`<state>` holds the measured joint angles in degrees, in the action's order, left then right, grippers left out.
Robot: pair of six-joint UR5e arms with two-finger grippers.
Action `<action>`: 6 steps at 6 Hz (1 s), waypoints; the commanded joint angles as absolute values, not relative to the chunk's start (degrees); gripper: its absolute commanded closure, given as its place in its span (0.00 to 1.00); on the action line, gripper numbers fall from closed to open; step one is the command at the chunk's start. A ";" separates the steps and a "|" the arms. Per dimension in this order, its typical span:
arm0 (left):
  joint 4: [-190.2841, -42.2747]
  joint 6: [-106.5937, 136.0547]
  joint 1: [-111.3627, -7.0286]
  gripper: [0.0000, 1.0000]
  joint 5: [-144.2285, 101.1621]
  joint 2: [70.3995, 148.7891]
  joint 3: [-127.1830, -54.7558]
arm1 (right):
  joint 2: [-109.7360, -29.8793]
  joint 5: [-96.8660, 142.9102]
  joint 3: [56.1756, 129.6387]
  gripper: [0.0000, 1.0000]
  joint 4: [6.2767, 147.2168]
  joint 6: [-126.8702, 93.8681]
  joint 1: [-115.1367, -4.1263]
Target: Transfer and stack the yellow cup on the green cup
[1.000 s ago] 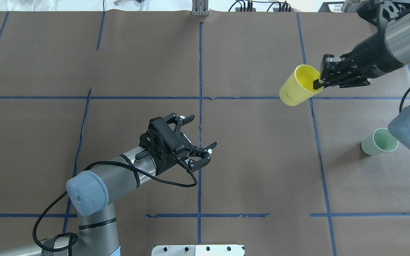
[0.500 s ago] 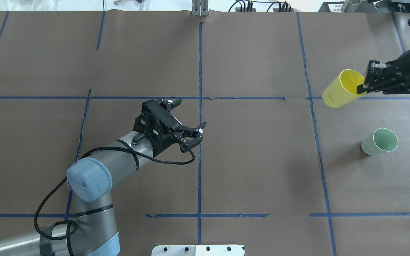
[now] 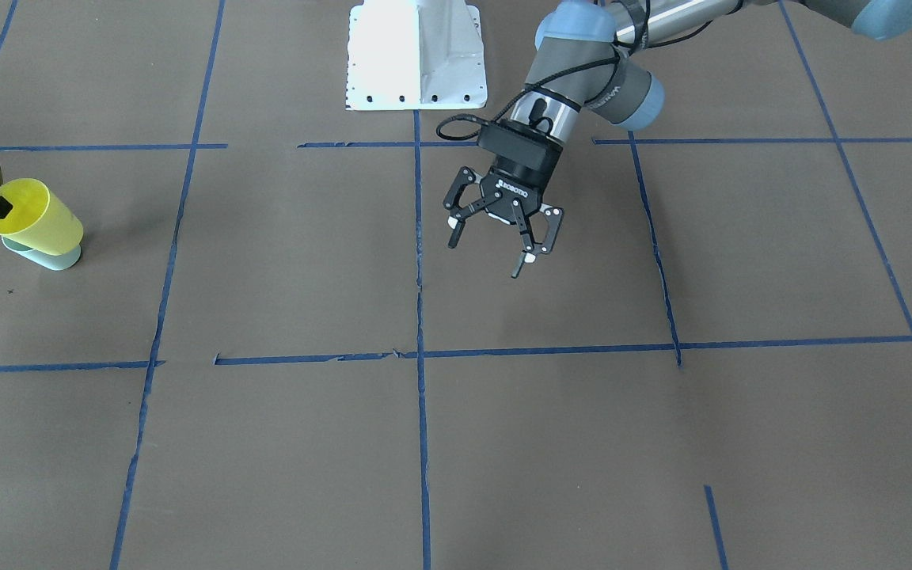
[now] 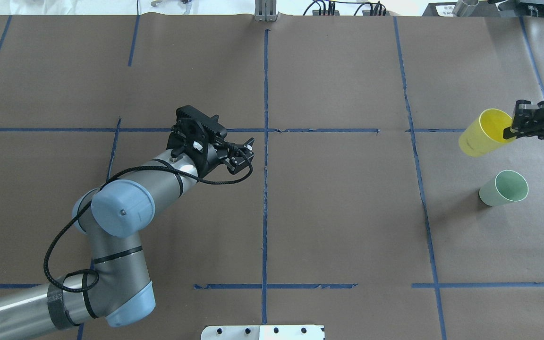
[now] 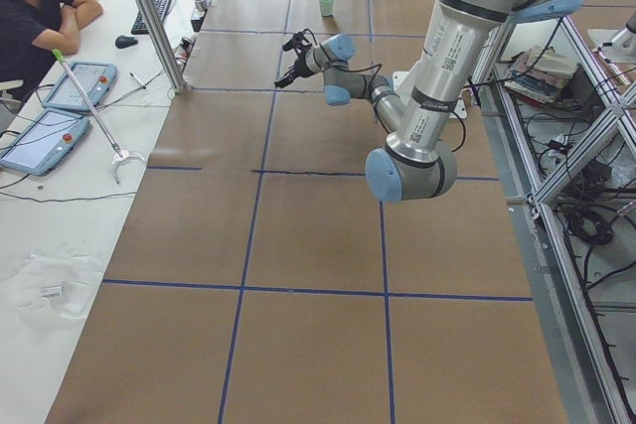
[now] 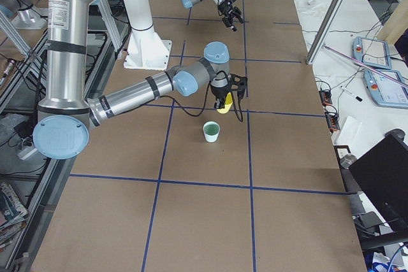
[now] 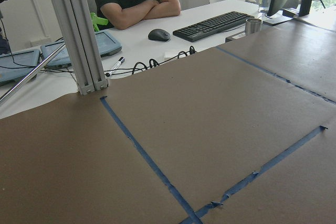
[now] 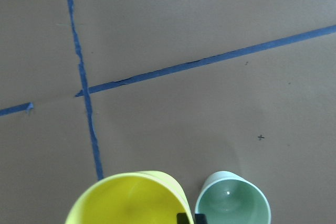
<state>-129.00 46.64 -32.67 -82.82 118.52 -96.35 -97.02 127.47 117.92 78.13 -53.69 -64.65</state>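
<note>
Nearer the green cup (image 4: pixel 503 189) now, the yellow cup (image 4: pixel 479 136) hangs clamped in the right hand (image 4: pixel 511 131); left hand (image 3: pixel 491 252) spread, withdrawn.

Bright yellow and pale mint on a brown worktop (image 4: pixel 347 212) crossed with blue.
We see a plain bright yellow cup (image 4: pixel 480 137) and a plain pale mint-green cup (image 4: pixel 501 190), neither with any print. The worktop is a flat brown, ruled into a grid by blue tape lines (image 4: pixel 265 198). The left pincer (image 3: pixel 492 253) is black with small white spots on its fingers; its arm (image 4: pixel 158 174) is silver-grey with pale blue joint caps. The base plate (image 3: pixel 416 55) is white.
</note>
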 commanded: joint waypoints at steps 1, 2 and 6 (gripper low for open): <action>-117.64 52.91 -42.85 0.01 -100.50 118.48 -96.86 | -100.45 126.30 117.43 1.00 77.87 -50.63 -64.95; -114.12 52.82 -43.59 0.01 -100.63 118.48 -96.94 | -101.50 125.86 116.81 1.00 77.87 -50.02 -64.86; -113.82 52.56 -45.09 0.01 -100.63 118.48 -96.86 | -101.51 127.26 114.87 1.00 77.96 -48.78 -64.78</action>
